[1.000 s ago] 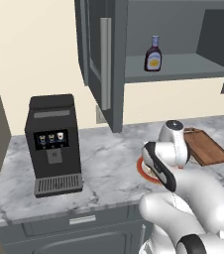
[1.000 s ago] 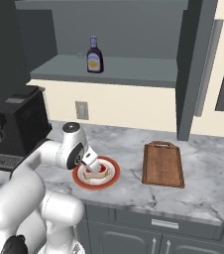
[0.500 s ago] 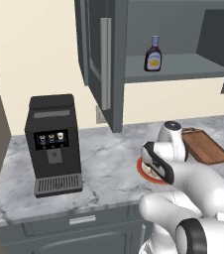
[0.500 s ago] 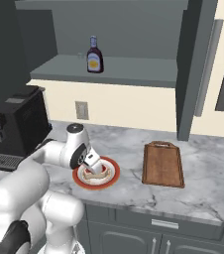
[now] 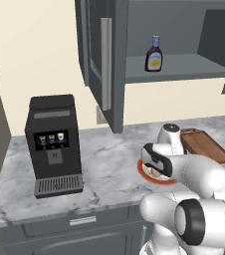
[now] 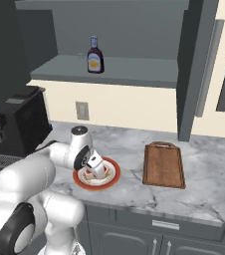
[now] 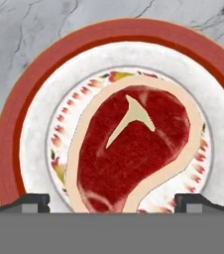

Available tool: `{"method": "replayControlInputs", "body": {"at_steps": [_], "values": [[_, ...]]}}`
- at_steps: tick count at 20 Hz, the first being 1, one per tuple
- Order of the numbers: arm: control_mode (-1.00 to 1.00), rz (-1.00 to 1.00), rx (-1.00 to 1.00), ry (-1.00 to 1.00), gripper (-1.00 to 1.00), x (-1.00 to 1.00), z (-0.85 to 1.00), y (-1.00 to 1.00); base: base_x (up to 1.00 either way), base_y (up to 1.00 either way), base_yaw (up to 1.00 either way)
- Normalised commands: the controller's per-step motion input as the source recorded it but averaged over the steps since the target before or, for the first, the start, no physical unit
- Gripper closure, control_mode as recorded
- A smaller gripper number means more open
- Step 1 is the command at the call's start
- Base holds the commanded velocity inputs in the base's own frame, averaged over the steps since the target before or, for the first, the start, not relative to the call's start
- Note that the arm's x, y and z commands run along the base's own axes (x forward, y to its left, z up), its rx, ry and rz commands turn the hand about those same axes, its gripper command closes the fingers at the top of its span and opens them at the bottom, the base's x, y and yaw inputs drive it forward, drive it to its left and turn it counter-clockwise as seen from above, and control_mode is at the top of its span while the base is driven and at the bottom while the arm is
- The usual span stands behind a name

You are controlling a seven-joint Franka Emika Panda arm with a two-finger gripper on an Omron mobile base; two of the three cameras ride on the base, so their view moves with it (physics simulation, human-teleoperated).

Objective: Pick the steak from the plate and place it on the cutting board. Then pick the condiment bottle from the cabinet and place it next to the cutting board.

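One steak, one plate, one cutting board, one condiment bottle, one coffee machine.

Plate sits on the marble bench, left of the cutting board from the right base view and apart from it. Steak lies in the plate's centre, red with a pale fat rim, well inside the red-orange rim.

Cutting board is bare, handle toward the wall.

Cabinet door stands open; condiment bottle is upright on the grey shelf, alone there.

Gripper hangs low over the plate, pointing down at the steak. Fingers are spread wide, one tip at each lower corner of the hand view, either side of the steak's near end, holding nothing.

Coffee machine stands at the bench's left end, well apart from the plate.
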Motion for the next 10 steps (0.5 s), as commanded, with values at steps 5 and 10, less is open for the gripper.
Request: {"method": "replayControlInputs", "body": {"at_steps": [5,10], "values": [[-1.0,0.0,0.0,0.0,-1.0,0.0,-0.32,0.0,0.0,0.0,0.0],[-1.0,-0.01,0.0,0.0,-1.0,0.0,-0.31,0.0,0.0,0.0,0.0]]}}
